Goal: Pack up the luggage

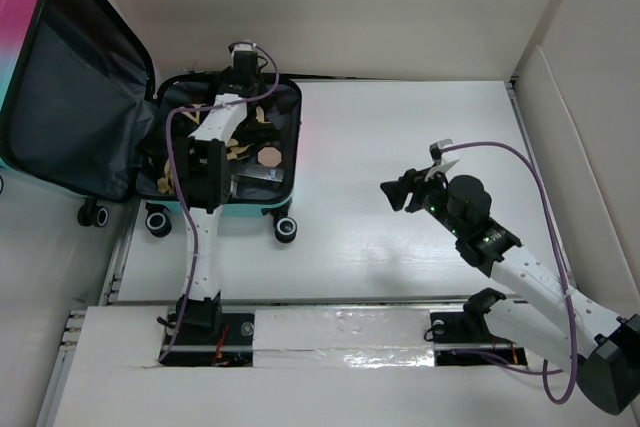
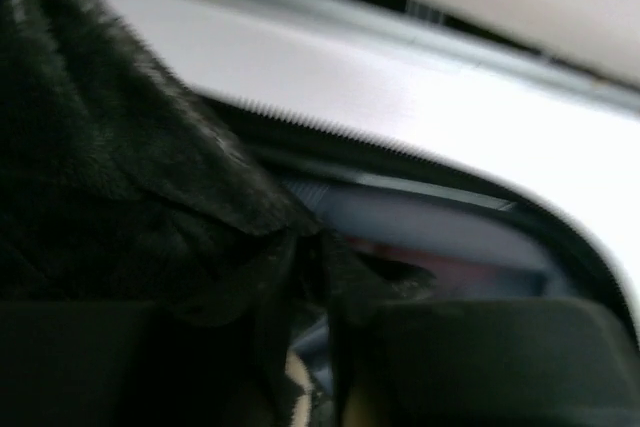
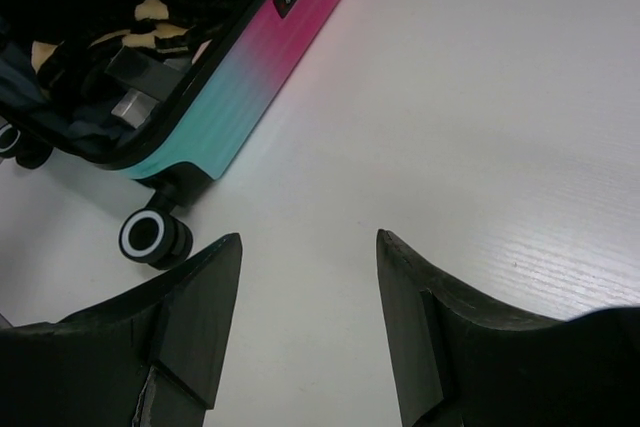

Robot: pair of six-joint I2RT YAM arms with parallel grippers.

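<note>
The luggage [image 1: 250, 209] lies open at the table's left, its pink-to-teal lid [image 1: 80, 97] swung out to the left showing dark grey lining. Black and tan patterned clothes [image 1: 252, 135] fill the base half. My left gripper [image 1: 240, 82] reaches into the far end of the base. In the left wrist view its jaws [image 2: 310, 277] stand almost together, with a fold of black furry fabric [image 2: 120, 177] pinched between them. My right gripper [image 3: 308, 239] hovers open over bare table to the right of the luggage [image 3: 260, 67], with nothing between its fingers.
The luggage's zipper rim [image 2: 400, 152] curves just beyond the left gripper. Black-and-white wheels [image 3: 150, 235] stick out at the luggage's near edge. White walls enclose the table at the back and right [image 1: 560, 77]. White tabletop [image 1: 420, 127] lies right of the luggage.
</note>
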